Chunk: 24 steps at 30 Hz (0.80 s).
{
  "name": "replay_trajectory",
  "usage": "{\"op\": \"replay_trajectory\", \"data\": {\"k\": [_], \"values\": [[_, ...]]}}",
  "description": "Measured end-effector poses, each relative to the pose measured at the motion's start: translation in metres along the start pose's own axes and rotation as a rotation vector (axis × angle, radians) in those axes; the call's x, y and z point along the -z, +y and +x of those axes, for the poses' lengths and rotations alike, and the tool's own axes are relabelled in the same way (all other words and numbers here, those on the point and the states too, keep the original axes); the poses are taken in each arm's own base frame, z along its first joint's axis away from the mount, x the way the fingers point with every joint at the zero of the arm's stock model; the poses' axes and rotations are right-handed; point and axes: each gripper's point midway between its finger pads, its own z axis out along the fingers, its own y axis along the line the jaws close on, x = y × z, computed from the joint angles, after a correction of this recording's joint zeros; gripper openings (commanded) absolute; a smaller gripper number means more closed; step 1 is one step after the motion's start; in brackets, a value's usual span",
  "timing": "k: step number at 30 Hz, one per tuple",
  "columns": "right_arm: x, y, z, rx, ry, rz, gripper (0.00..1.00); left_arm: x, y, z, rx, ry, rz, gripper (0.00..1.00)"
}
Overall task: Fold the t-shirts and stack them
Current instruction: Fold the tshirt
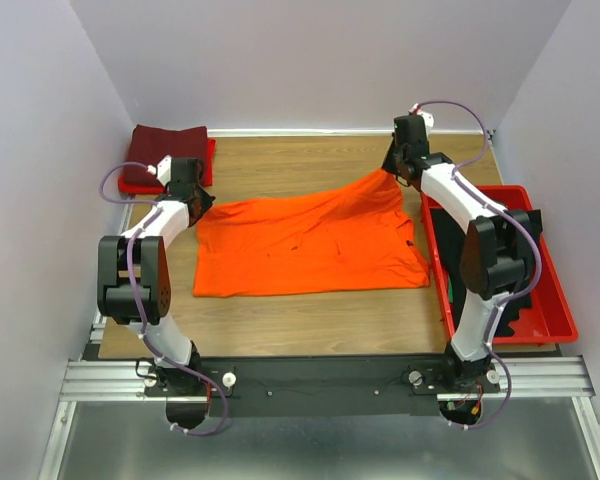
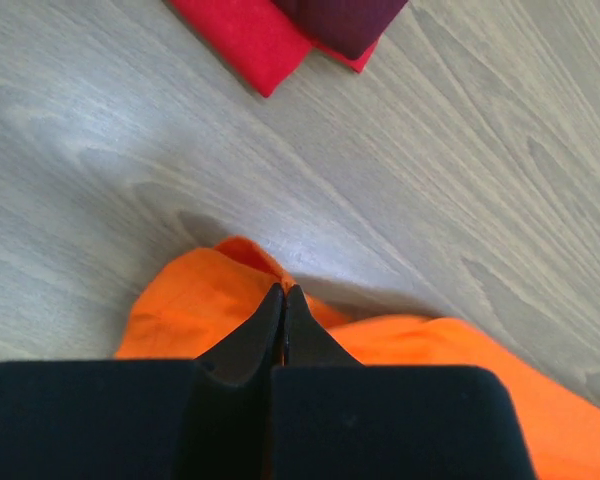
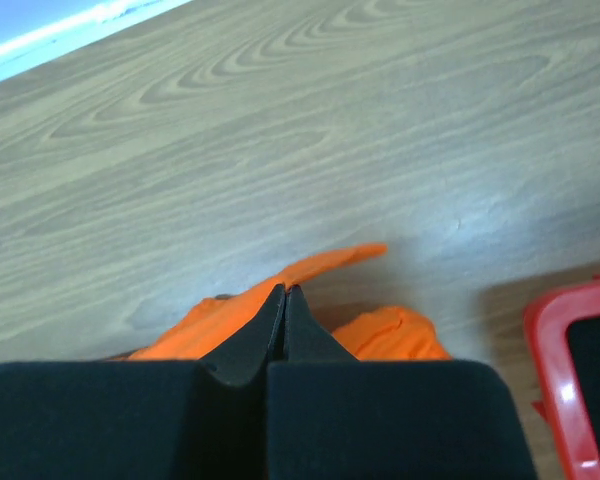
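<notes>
A bright orange t-shirt (image 1: 310, 245) lies spread across the middle of the wooden table. My left gripper (image 1: 197, 203) is shut on its far left corner; the left wrist view shows the fingers (image 2: 265, 335) pinching orange cloth (image 2: 190, 305). My right gripper (image 1: 393, 170) is shut on its far right corner, lifted off the table; the right wrist view shows orange cloth (image 3: 330, 265) at the closed tips (image 3: 285, 292). A folded dark maroon t-shirt (image 1: 168, 143) lies on a folded red one (image 1: 130, 183) at the far left. Black and green shirts (image 1: 445, 240) lie in the tray.
A rigid red plastic tray (image 1: 555, 300) stands along the right edge of the table, close beside my right arm. White walls enclose the table on three sides. The folded stack's corner shows in the left wrist view (image 2: 280, 40).
</notes>
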Motion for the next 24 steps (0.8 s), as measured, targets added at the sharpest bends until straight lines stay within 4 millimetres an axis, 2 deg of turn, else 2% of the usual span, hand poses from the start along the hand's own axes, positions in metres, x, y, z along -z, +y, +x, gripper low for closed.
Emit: {"op": "replay_trajectory", "data": {"k": [6, 10, 16, 24], "values": [[-0.012, -0.01, -0.023, -0.02, -0.034, 0.017, 0.0, -0.01, 0.003, -0.022, 0.032, -0.029, -0.013, 0.0], [-0.018, -0.012, -0.035, -0.033, -0.054, 0.015, 0.0, -0.017, -0.005, -0.039, 0.044, -0.049, 0.0, 0.0], [-0.031, -0.012, -0.028, -0.031, -0.034, 0.011, 0.0, -0.033, -0.021, -0.048, 0.03, -0.047, 0.033, 0.0], [-0.04, -0.015, -0.019, -0.032, -0.005, 0.002, 0.0, -0.042, -0.025, -0.044, 0.009, -0.02, 0.054, 0.0]]}}
